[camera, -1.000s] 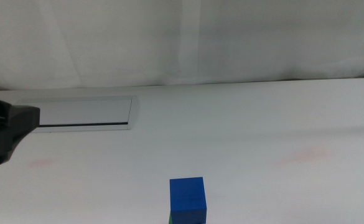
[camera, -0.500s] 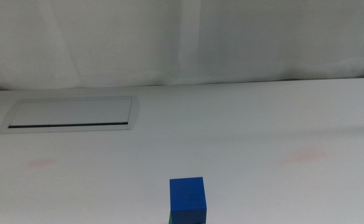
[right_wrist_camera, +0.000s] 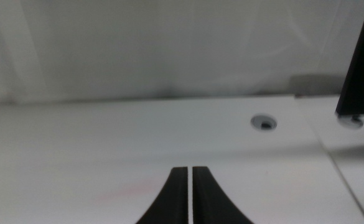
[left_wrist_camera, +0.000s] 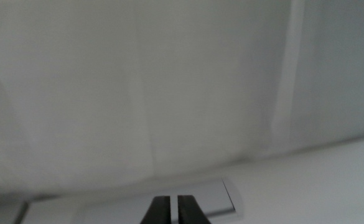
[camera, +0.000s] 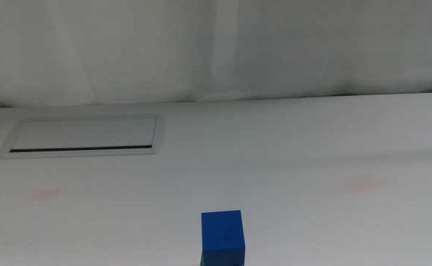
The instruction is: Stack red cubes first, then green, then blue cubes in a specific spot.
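The blue cube sits at the middle view's bottom centre atop the green sliver. Left gripper and right gripper jaws pinched nearly together, empty.

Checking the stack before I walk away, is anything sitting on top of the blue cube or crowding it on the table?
Nothing visible does. The blue cube tops the stack with bare table around it; neither hand appears in the middle view.
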`<state>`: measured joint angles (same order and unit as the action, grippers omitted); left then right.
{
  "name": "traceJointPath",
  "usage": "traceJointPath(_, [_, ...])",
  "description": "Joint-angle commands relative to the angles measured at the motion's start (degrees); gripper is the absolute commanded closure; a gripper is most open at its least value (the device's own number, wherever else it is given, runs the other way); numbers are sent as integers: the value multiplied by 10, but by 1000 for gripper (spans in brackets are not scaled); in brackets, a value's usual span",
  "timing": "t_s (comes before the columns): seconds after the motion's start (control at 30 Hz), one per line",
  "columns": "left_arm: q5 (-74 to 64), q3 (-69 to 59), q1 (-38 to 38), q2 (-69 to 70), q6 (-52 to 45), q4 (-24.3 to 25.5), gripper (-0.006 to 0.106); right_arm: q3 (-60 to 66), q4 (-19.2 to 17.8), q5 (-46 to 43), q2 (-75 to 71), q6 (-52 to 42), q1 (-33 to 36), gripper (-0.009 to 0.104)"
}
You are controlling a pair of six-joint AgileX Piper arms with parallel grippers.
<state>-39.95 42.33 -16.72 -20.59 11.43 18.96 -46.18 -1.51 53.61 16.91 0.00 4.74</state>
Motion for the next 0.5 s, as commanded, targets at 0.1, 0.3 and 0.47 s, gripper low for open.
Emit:
traceJointPath(0.1, [59, -130, 2, -2, 8, -4, 101, 62, 5, -32, 1, -4, -3, 98])
traceJointPath(0.3, [145, -209, 2, -3, 76, -4, 101, 145, 15, -151, 14, -4, -3, 98])
traceJointPath(0.47, [276, -268, 2, -3, 77, 0, 101, 237, 24, -330, 16, -4, -2, 98])
